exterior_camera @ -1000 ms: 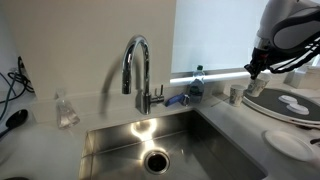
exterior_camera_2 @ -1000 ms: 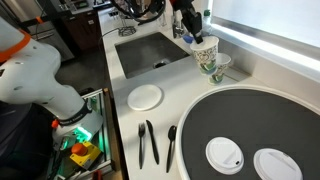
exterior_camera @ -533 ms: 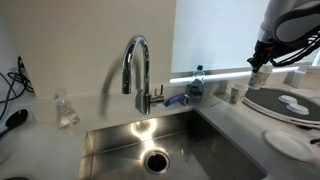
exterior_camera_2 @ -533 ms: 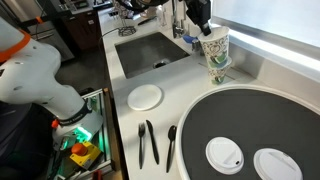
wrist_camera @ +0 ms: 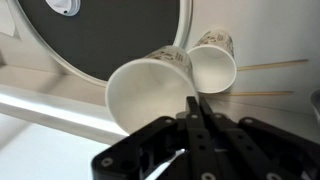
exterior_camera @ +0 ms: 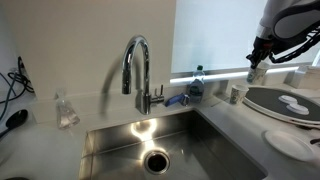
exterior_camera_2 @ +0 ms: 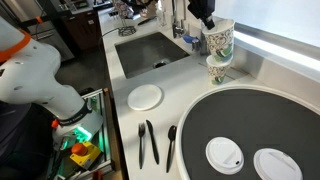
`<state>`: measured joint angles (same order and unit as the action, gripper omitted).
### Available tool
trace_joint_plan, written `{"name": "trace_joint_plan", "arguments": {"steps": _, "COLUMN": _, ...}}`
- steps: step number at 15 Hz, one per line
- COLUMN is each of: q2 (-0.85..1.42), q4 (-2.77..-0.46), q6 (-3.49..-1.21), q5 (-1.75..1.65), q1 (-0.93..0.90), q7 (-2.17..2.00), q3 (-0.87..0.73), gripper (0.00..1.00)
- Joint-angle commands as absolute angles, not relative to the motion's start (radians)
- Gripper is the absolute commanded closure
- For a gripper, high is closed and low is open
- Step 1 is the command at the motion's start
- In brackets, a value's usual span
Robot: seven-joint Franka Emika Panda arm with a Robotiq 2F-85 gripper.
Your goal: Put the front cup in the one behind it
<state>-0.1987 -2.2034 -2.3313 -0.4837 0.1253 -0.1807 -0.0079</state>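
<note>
So the gripper [wrist_camera: 194, 107] is pinching the front cup [wrist_camera: 148, 92] by its rim, mid-frame. I'd be centering it over the back cup [wrist_camera: 213, 63], upper right, then lowering slowly.

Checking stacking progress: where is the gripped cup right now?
In an exterior view the gripped cup hangs from the gripper above the second cup, which stands between the sink and the round dark tray.
</note>
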Motion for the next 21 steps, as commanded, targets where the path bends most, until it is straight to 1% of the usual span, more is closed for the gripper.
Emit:
{"name": "trace_joint_plan", "arguments": {"steps": 1, "q2": -0.17, "q4": -2.181, "q6": -2.331, "q5": -0.467, "q1": 0.107, "q7": -0.132, "q3": -0.01, "gripper": 0.99}}
{"name": "trace_joint_plan", "arguments": {"steps": 21, "q2": -0.087, "q4": -2.179, "q6": -2.403, "q5": -0.395, "q1": 0.068, "q7": -0.101, "q3": -0.013, "gripper": 0.99}}
